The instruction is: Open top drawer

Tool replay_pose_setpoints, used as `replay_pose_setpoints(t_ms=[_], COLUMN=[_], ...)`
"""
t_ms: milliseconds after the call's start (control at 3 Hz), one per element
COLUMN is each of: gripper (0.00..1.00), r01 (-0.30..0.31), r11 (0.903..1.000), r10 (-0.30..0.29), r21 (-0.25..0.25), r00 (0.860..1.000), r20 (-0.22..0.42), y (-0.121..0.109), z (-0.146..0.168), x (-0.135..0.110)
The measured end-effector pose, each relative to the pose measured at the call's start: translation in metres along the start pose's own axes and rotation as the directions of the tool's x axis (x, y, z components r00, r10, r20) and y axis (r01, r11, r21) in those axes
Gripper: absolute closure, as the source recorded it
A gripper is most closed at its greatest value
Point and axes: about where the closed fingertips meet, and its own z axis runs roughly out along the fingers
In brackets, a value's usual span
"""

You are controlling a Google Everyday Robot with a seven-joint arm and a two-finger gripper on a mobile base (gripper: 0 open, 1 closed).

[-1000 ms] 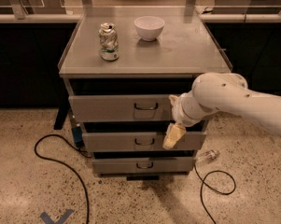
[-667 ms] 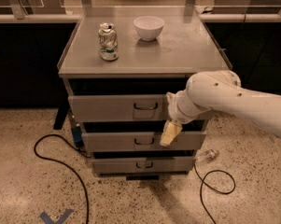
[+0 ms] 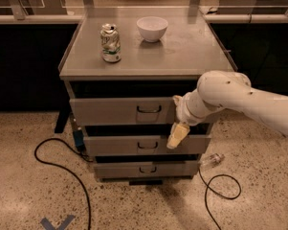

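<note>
Camera view, jaws pointing down, at right end of top drawer (image 3: pixel 115 110)

End effector (image 3: pixel 178 134) — just below right end of top drawer (image 3: pixel 110 110).

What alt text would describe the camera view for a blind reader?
A white robot arm holds its pale yellow tool before a grey metal cabinet, below and right of the wide grey top drawer's dark loop handle. A crushed can and white bowl sit on top.
</note>
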Motion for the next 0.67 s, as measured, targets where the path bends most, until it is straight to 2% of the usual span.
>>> replay_pose_setpoints(t_ms=[333, 667], gripper=[0.00, 0.00], r01=[0.003, 0.004], r11=[0.9978, 0.9978], r10=[0.004, 0.003], r21=[-0.066, -0.066], r00=[0.995, 0.995], r20=[0.104, 0.103], y=[-0.0170, -0.0168], z=[0.0287, 0.0296], x=[0.0084, 0.0081])
